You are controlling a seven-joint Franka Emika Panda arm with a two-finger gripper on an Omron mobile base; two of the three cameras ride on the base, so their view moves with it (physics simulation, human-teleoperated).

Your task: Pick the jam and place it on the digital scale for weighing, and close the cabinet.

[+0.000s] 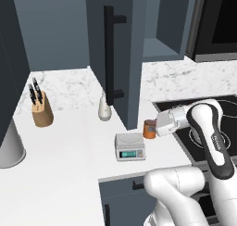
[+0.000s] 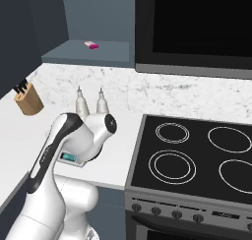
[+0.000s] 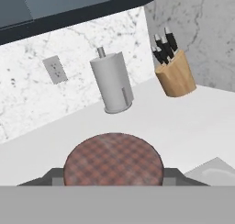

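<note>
- holding the jam (image 1: 149, 128) sideways at its body, the gripper (image 1: 157, 127) is closed on the jar with its fingers wide apart; in the hand view the plaid-patterned lid (image 3: 113, 159) sits between the finger tips.
- note the jar's position: it is carried just beside the right rear corner of the digital scale (image 1: 130, 146), above the counter (image 1: 65, 146), and is not yet on the platform.
- treat the jar as a small, rigid, light load. its wall will not give, so a firm pinch is safe, but a smooth round side can slip or rotate if the pinch is off centre.
- take hold across the middle of the body, below the lid, with both pads on opposite sides; a grip on the lid alone is likely to tip the jar.
- set it down upright and near the centre of the platform; the jar is narrower than the scale, so there is margin, but a tilted release could roll it off.
- keep clear of the white bottle (image 1: 104, 110) behind the scale and the knife block (image 1: 41, 110) to the left.
- observe that the cabinet (image 1: 120, 49) door stands open over the counter, its bar handle (image 1: 109, 53) facing you; closing is not yet done.
</note>
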